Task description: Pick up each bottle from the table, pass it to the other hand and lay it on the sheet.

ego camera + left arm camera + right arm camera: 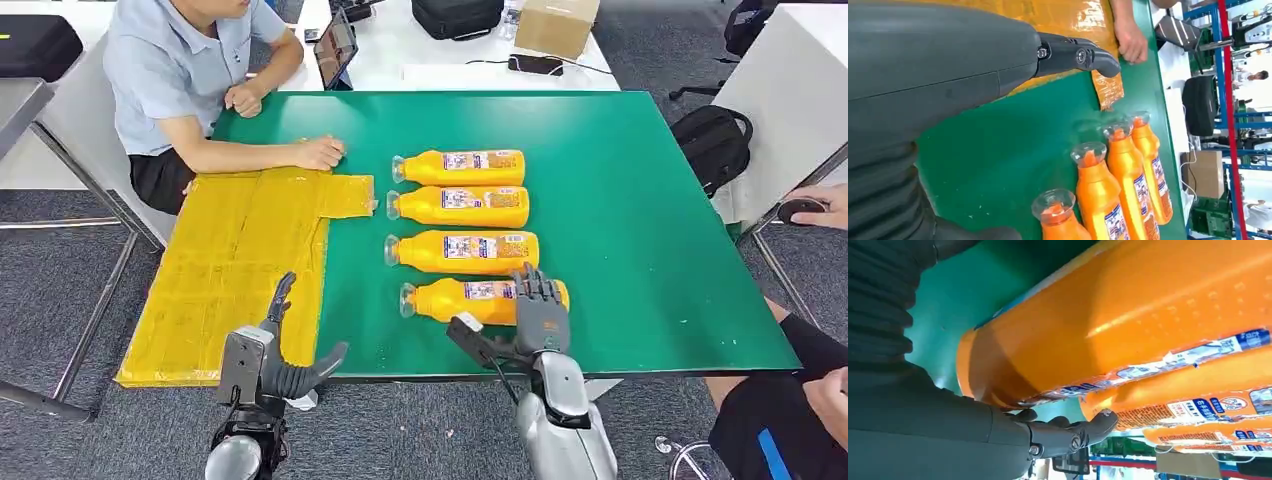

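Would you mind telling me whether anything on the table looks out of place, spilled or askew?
Nothing is spilled. The four orange bottles lie in a neat row on the green table, caps toward the yellow sheet. The sheet's flap sticks out unevenly, and a person's hand rests on its far edge.

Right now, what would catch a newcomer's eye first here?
Four orange plastic bottles lie in a row on the green table, caps toward the yellow plastic sheet at its left side. The right hand reaches over the nearest bottle; a person's hand rests on the sheet.
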